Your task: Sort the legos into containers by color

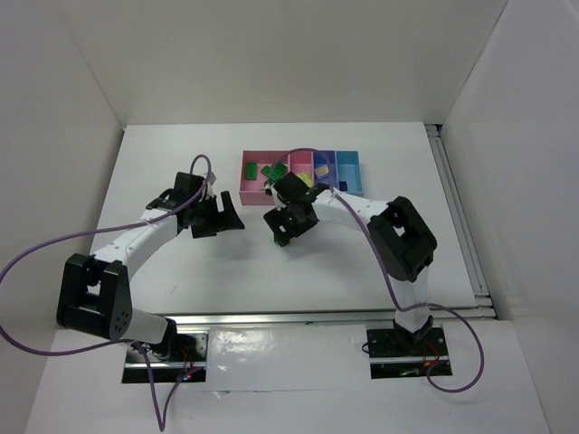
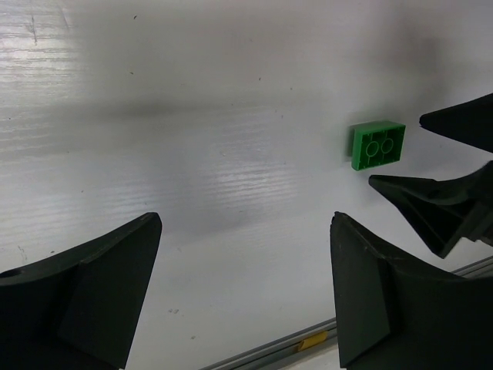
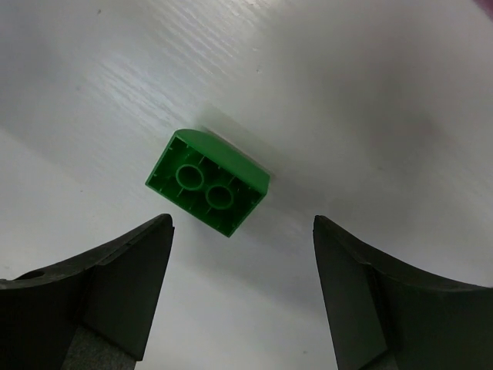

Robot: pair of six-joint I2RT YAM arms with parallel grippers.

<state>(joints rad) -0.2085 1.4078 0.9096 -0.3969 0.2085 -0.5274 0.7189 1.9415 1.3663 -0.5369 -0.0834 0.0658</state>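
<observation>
**On the white surface, one green brick lies in front of your spread right claw**

On the white surface (image 1: 172,158), near its middle, a single green brick (image 3: 208,181) lies upside down. Its hollow underside and two round tubes face the right wrist camera. Your right claw (image 3: 241,223) hangs over it with its two dark fingers spread wide and nothing between them. The brick is just ahead of the gap and touches neither finger.

Your left claw (image 2: 246,220) is also spread and holds nothing. In its wrist view the same brick lies well ahead and to the right, with the pointed tips of the right claw close beside it.

From above, the two claws face each other near the middle of the surface, the left one a little apart from the right. Just behind the right claw is the row of trays (image 1: 256,187). The large pink tray is at its left end and the blue tray (image 1: 351,181) at its right. A few green pieces (image 1: 271,170) lie in the large pink tray. The small pieces in the other trays look yellowish, tan and dark blue, but they are too small to make out.
</observation>
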